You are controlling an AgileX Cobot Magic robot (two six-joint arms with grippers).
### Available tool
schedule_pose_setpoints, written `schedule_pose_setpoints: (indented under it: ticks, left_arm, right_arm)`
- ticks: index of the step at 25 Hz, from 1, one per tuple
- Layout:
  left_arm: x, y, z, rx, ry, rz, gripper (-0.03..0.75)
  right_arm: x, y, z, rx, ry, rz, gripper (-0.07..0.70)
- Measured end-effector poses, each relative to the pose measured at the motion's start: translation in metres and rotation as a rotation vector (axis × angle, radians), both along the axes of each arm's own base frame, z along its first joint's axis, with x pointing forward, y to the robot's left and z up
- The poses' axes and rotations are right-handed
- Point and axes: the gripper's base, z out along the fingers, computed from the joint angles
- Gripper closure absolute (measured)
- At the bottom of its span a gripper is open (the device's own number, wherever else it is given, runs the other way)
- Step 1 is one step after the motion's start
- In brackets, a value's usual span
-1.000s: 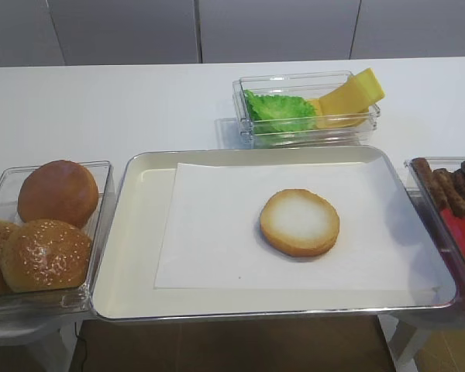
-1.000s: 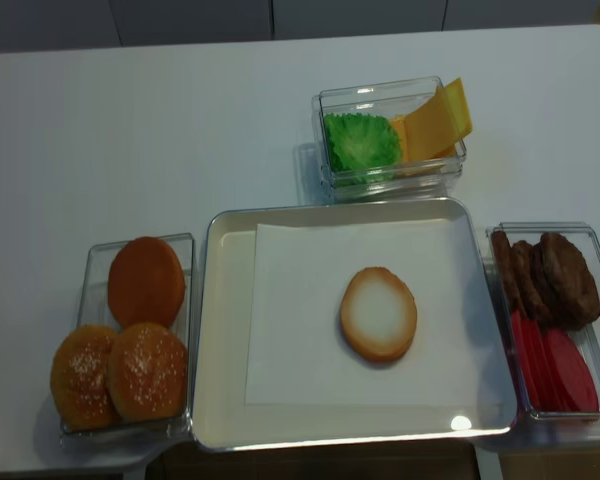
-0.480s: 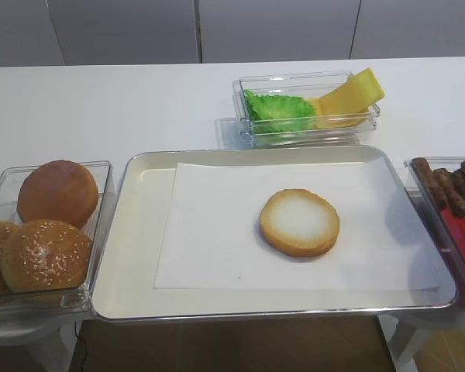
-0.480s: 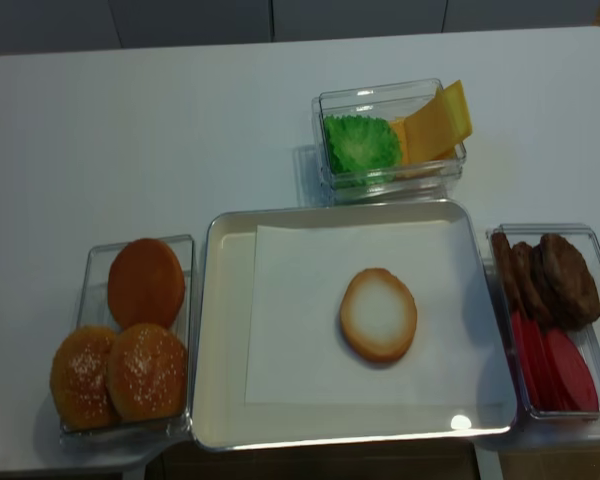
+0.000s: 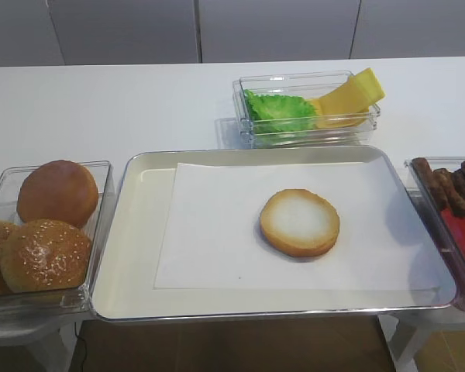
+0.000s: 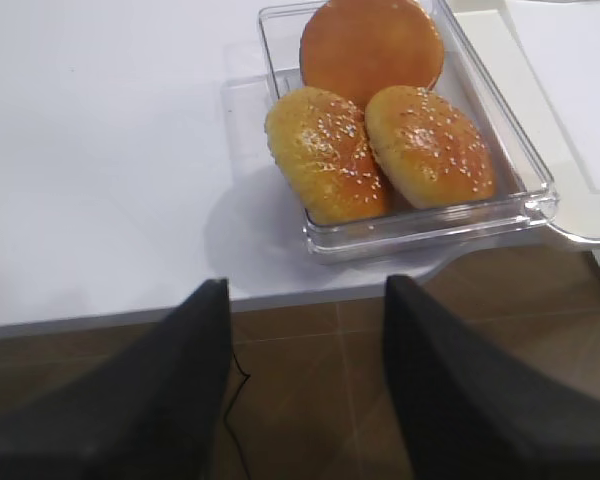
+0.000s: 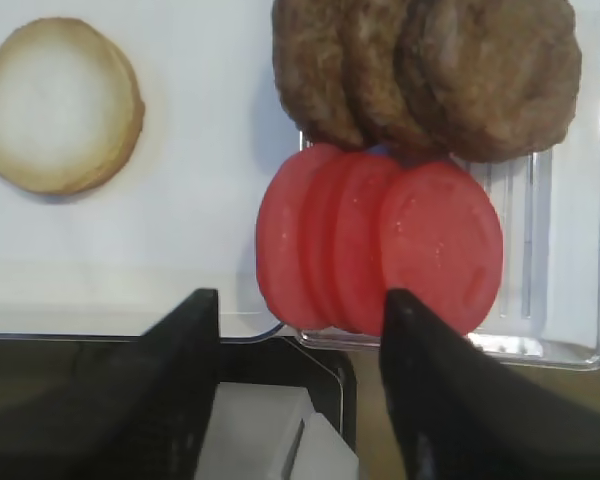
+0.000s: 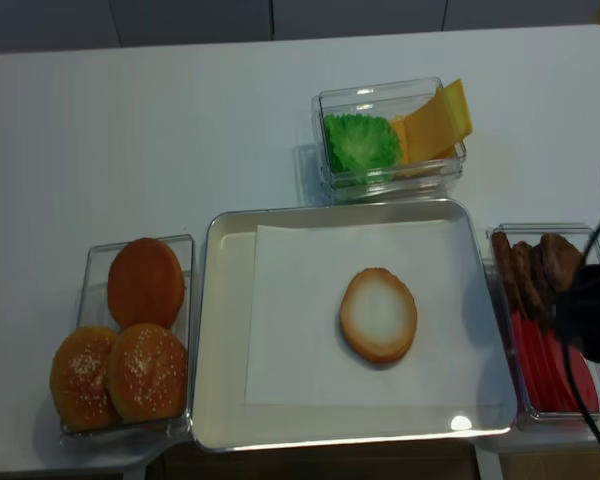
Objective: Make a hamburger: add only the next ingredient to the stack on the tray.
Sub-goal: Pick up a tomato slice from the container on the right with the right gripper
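Observation:
The stack is a bun bottom half [image 5: 299,222] [image 8: 378,314] [image 7: 60,105], pale cut face up, on the paper-lined tray [image 5: 132,232] [image 8: 220,330]. Several overlapping red tomato slices [image 7: 380,245] [image 8: 545,370] lie in a clear bin right of the tray. In the right wrist view, my right gripper [image 7: 300,297] hovers open over the bin's near edge, its tips on either side of the slices' near rim, holding nothing. The right arm's dark end [image 8: 588,312] shows over that bin. My left gripper [image 6: 302,290] is open and empty, off the table's front edge.
Brown patties [image 7: 430,75] share the tomato bin at its far end. A bin of whole buns [image 5: 46,232] [image 6: 380,130] stands left of the tray. Behind the tray, another bin holds lettuce [image 5: 277,112] and yellow cheese slices [image 5: 353,97].
My right arm has come into the realsense view from the right edge and now hangs over the patty and tomato bin. The bun half and bins have not moved.

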Motion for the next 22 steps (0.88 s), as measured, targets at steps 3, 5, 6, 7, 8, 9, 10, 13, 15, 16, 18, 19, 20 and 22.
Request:
schedule_pose_setpoints:
  ticks: [3,5,6,7,8,9,10,13,15,16,18,19,20,22]
  left_arm:
    - [0.0,0.0,0.0,0.0,0.0,0.0,0.346]
    - [0.0,0.0,0.0,0.0,0.0,0.0,0.346]
    - [0.0,0.0,0.0,0.0,0.0,0.0,0.346]
    - [0.0,0.0,0.0,0.0,0.0,0.0,0.346]
    - [0.0,0.0,0.0,0.0,0.0,0.0,0.346]
    - [0.0,0.0,0.0,0.0,0.0,0.0,0.346]
    - [0.0,0.0,0.0,0.0,0.0,0.0,0.346]
    - [0.0,0.0,0.0,0.0,0.0,0.0,0.346]
    - [0.0,0.0,0.0,0.0,0.0,0.0,0.346]
    - [0.0,0.0,0.0,0.0,0.0,0.0,0.346]
    - [0.0,0.0,0.0,0.0,0.0,0.0,0.346]
    - [0.0,0.0,0.0,0.0,0.0,0.0,0.346]
    - [0.0,0.0,0.0,0.0,0.0,0.0,0.346]
    - [0.0,0.0,0.0,0.0,0.0,0.0,0.346]
  right_arm:
    - [0.009,0.01,-0.006,-0.033,0.044,0.017,0.245]
    - [0.013,0.016,-0.012,-0.053,0.075,0.028,0.245]
    - [0.016,0.019,-0.015,-0.067,0.091,0.036,0.246]
    - [0.019,0.022,-0.019,-0.081,0.107,0.039,0.248]
    - [0.021,0.024,-0.022,-0.097,0.119,0.046,0.253]
    - [0.023,0.027,-0.026,-0.115,0.132,0.052,0.26]
    - [0.026,0.029,-0.03,-0.13,0.144,0.055,0.263]
    - [0.034,0.033,-0.039,-0.162,0.165,0.06,0.272]
    - [0.039,0.033,-0.044,-0.178,0.172,0.06,0.274]
    - [0.042,0.034,-0.047,-0.182,0.175,0.061,0.276]
    - [0.046,0.035,-0.05,-0.184,0.169,0.062,0.28]
    - [0.047,0.036,-0.052,-0.184,0.17,0.063,0.288]
    - [0.049,0.037,-0.053,-0.186,0.17,0.064,0.302]
    - [0.052,0.037,-0.057,-0.193,0.175,0.066,0.328]
